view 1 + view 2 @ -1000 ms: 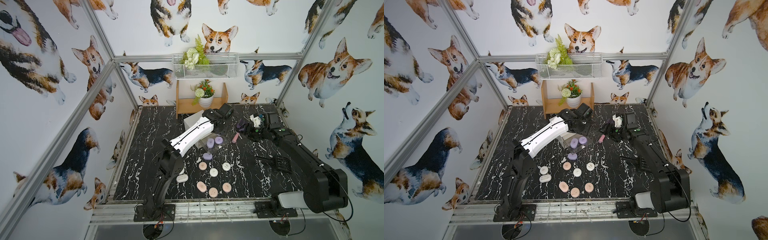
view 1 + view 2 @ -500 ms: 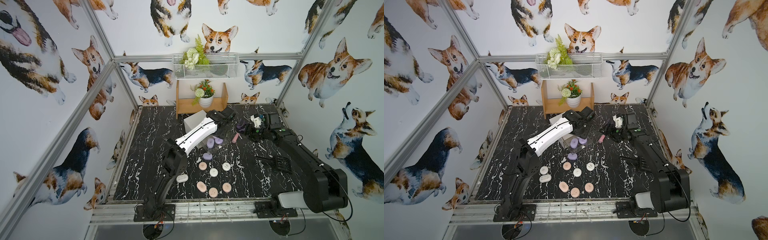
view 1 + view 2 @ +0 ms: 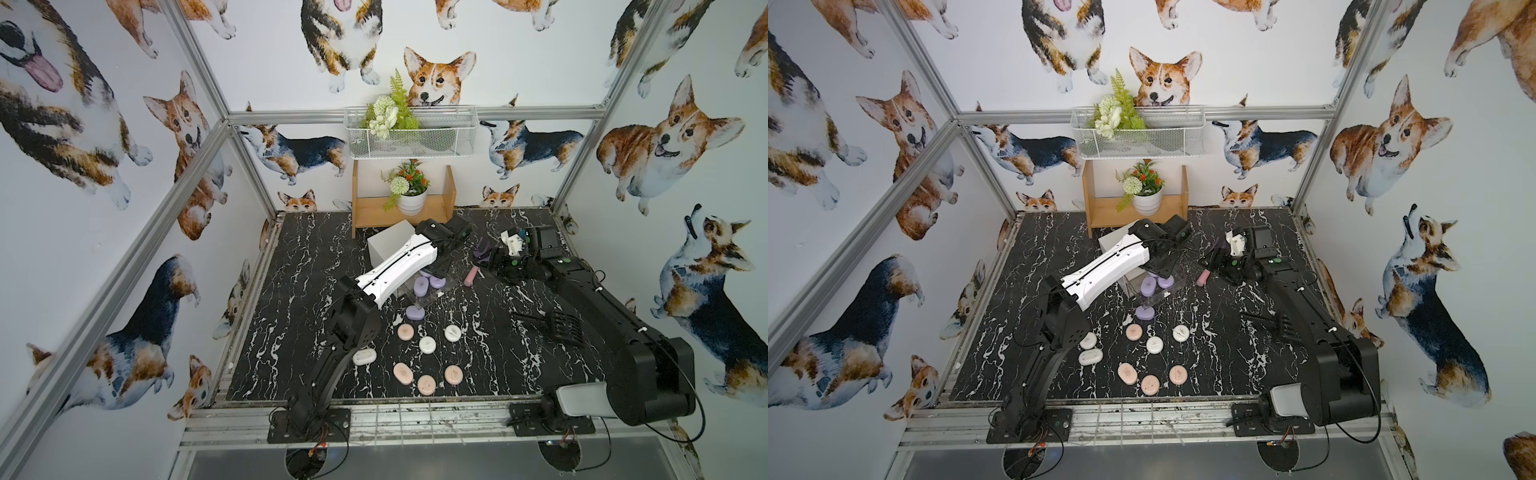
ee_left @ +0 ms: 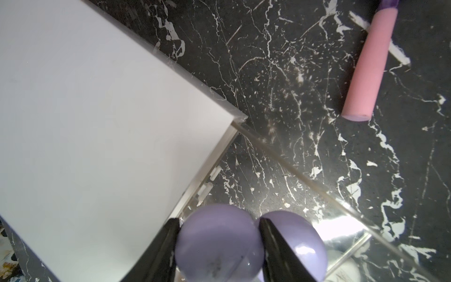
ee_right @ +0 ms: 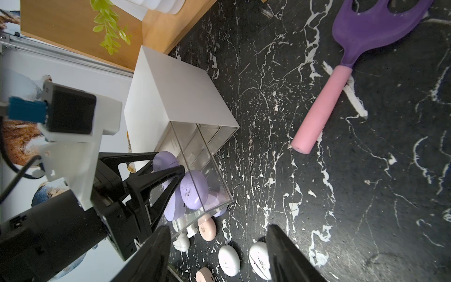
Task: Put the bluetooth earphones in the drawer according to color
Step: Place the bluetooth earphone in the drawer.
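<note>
Your left tool [image 4: 219,221] has dropped to the open drawer [image 5: 219,188], clamping a purple case [image 4: 217,249]. Your right tool [image 5: 218,227] gapes empty.

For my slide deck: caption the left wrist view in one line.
Left gripper clamps a lilac earphone case at the open clear drawer, beside the white cabinet.

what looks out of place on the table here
A toy garden fork, purple head and pink handle, lies flat on the table near the white drawer cabinet, and a black rake-like tool lies by the right arm. Neither belongs with the earphone cases, so both look like strays.
</note>
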